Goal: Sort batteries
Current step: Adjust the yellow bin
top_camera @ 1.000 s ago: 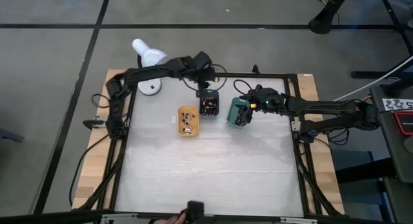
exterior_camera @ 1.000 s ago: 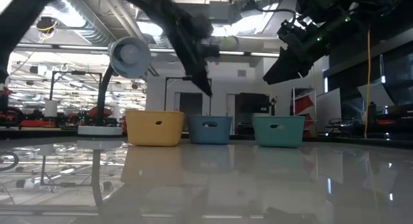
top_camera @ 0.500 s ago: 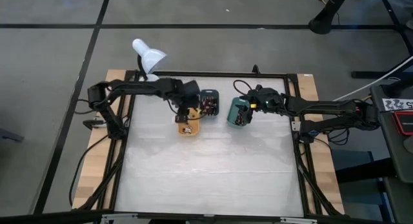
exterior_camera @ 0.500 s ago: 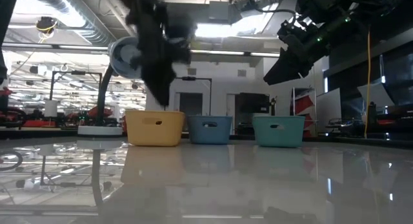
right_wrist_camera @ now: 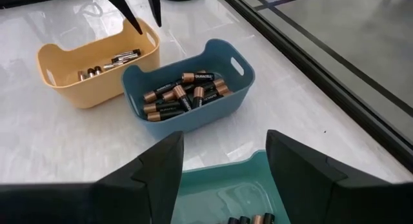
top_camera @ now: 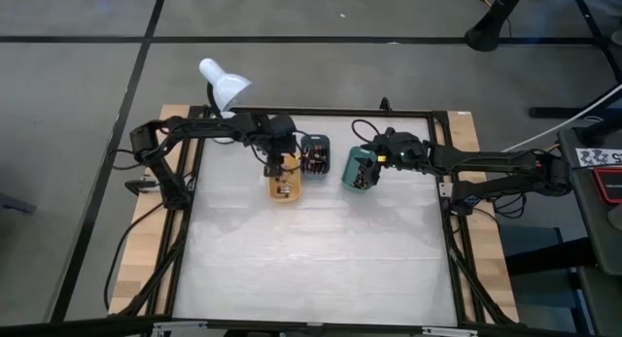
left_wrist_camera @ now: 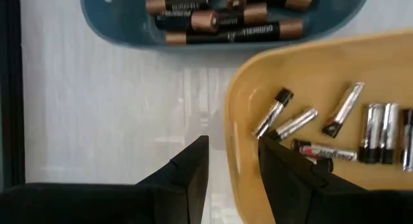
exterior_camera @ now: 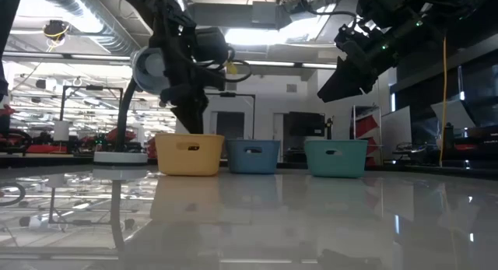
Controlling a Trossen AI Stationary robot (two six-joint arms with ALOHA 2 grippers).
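Note:
Three small trays stand in a row at the table's far side: orange, dark blue and green. Silvery batteries lie in the orange tray. Black-and-copper batteries fill the blue one, and a few lie in the green one. My left gripper is open and points down at the orange tray's far end, one finger outside the wall and one inside. My right gripper is open and hovers above the green tray. My left gripper's open fingers stand on either side of the orange tray's rim at its far end, coming from above. I cannot tell whether they touch the wall. The tray rests flat on the table.
A white desk lamp stands at the far left corner, its base beside the orange tray. A black frame runs around the table. The near half of the table is bare white surface.
My left gripper has swung from above the dark blue tray toward the table's left and near side, then come down to the orange tray's far end. My right arm has kept still.

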